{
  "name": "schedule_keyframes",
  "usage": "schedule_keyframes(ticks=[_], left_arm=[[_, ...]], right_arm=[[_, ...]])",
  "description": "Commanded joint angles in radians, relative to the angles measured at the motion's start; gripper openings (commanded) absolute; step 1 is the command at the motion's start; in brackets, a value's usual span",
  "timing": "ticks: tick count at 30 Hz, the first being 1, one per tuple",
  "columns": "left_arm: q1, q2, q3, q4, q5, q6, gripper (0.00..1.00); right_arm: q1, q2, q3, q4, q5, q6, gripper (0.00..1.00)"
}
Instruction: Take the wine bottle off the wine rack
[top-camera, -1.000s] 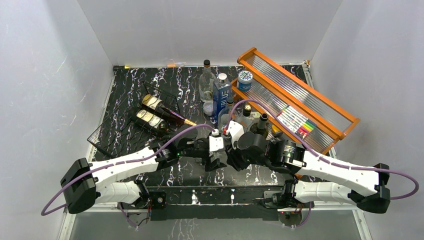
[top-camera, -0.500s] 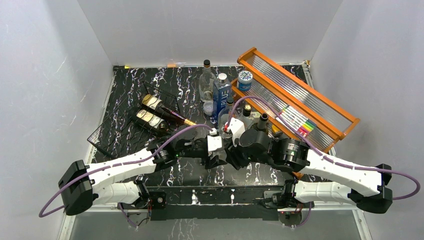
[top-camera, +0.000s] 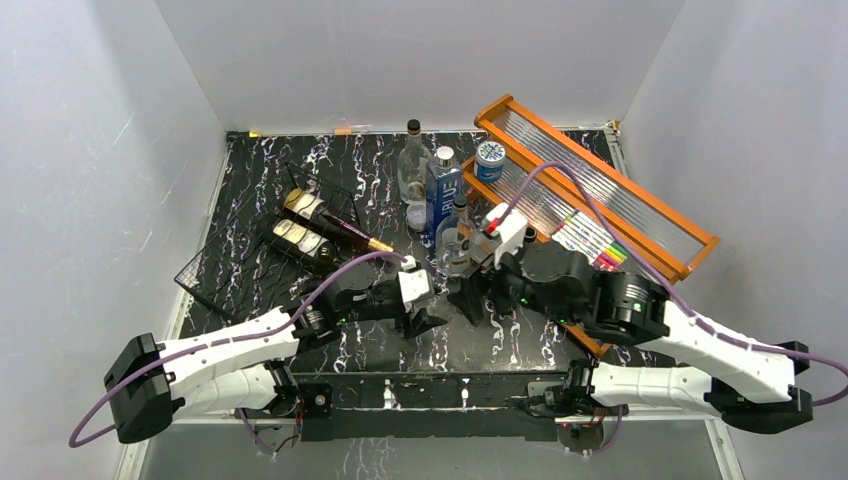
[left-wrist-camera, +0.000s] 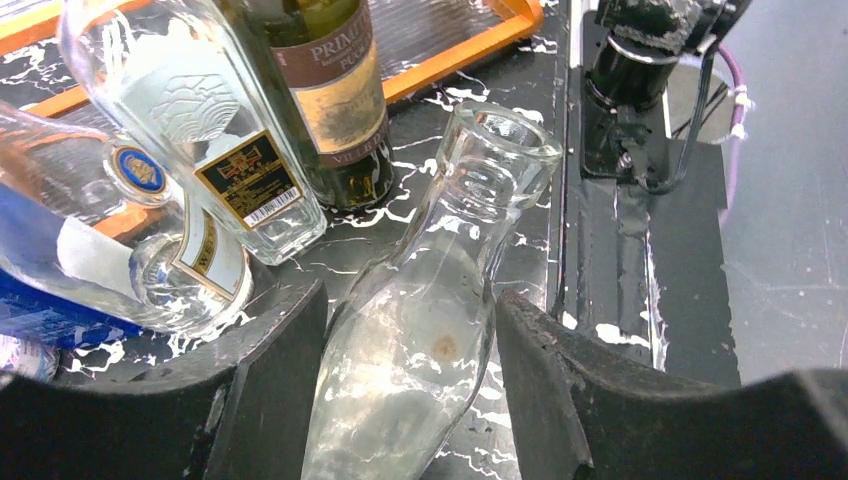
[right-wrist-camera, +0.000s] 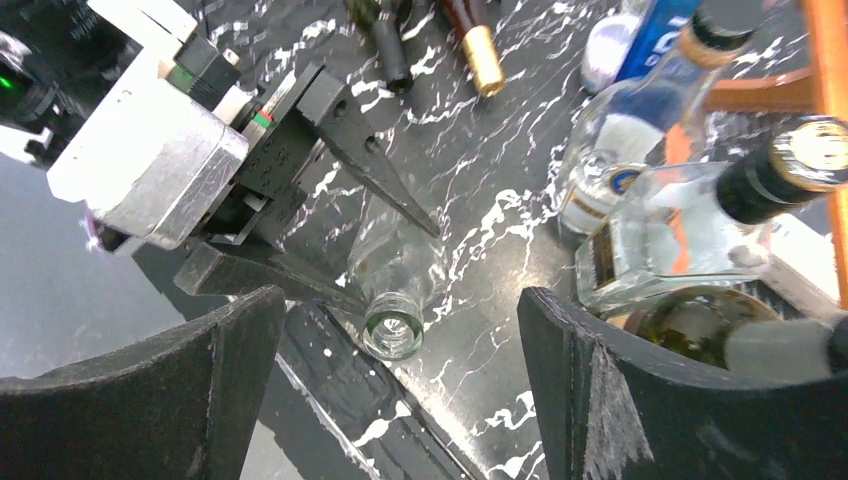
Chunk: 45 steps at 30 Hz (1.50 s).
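Observation:
The wine rack (top-camera: 215, 272), low black wire, sits at the table's left with two dark wine bottles (top-camera: 300, 222) lying on it, one gold-capped neck (top-camera: 376, 244) pointing right. Neither gripper is at the rack. Near the table's middle front, my left gripper (top-camera: 420, 318) is shut on the body of a clear empty glass bottle (left-wrist-camera: 420, 340), held tilted just above the marble top. My right gripper (right-wrist-camera: 398, 305) stands wide open above that bottle's open mouth (right-wrist-camera: 392, 330), with neither finger touching the glass. The right wrist view shows the left gripper (right-wrist-camera: 395, 268) pinching the bottle.
A cluster of upright bottles (top-camera: 440, 190) stands just behind both grippers, including a dark labelled wine bottle (left-wrist-camera: 330, 90) and a square clear bottle (left-wrist-camera: 200, 130). An orange wood-framed shelf (top-camera: 600, 200) lies at the right. The table's near edge and arm mounts (left-wrist-camera: 640, 110) are close.
My right gripper has opened off the clear bottle's neck and risen. The left gripper closed on the bottle's body and shifted slightly left with it.

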Motion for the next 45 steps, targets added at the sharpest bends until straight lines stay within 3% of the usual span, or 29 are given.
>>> schedule_keyframes(ticks=[1,12,22,45], left_arm=[[-0.003,-0.042,-0.013,0.145,-0.045,-0.069,0.32],[-0.003,0.022,0.002,0.337,-0.174,-0.194,0.31],[-0.003,0.218,0.053,0.548,-0.22,-0.321,0.31],[-0.003,0.384,0.129,0.773,-0.24,-0.361,0.3]], right_arm=[[0.003,-0.099,0.055,0.081,0.117,0.024,0.98],[0.003,-0.169,0.046,0.04,0.165,0.07,0.98],[0.003,-0.179,0.042,0.053,0.158,0.064,0.98],[0.003,-0.186,0.021,0.051,0.164,0.07,0.98]])
